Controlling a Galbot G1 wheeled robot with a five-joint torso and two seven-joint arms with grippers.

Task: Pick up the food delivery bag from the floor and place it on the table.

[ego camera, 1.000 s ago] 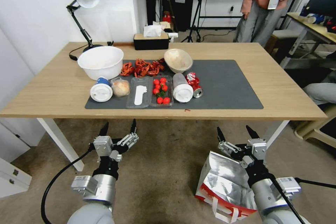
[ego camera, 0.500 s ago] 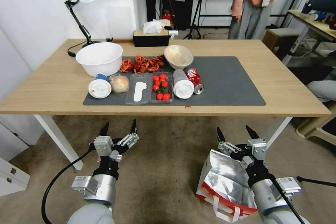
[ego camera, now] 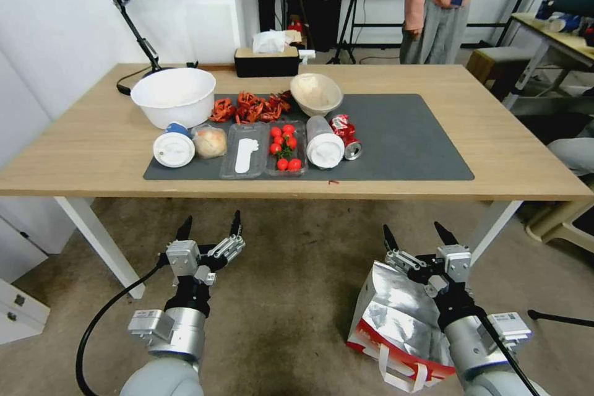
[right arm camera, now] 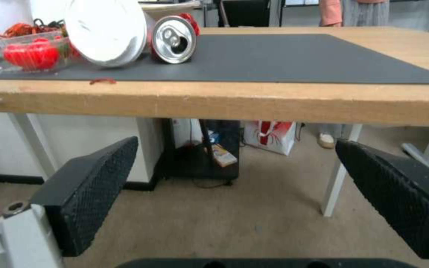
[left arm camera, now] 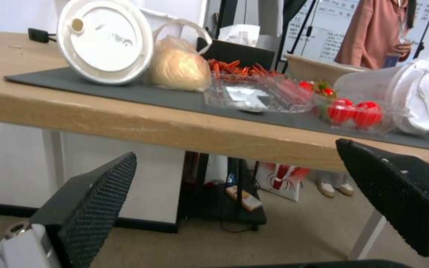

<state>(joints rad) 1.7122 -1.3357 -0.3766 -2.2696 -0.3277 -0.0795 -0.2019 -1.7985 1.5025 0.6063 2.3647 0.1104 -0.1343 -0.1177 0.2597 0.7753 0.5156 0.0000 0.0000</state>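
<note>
Reference landmark: the table [ego camera: 489, 154], a light-wood top on white legs carrying a dark grey mat [ego camera: 402, 136].

1. Left gripper [ego camera: 210, 227]: held below the table's near edge, toward its left half, above the floor [ego camera: 297, 297]. Fingers spread apart, nothing between them.
2. Food delivery bag [ego camera: 396, 322]: standing on the floor in front of the table, below its right half. Foil lining faces up; red base trim and white strap handles sit at its near side.
3. Right gripper [ego camera: 413, 233]: held below the table's near edge, directly above the bag's far top rim. Fingers spread apart, nothing between them.
</note>
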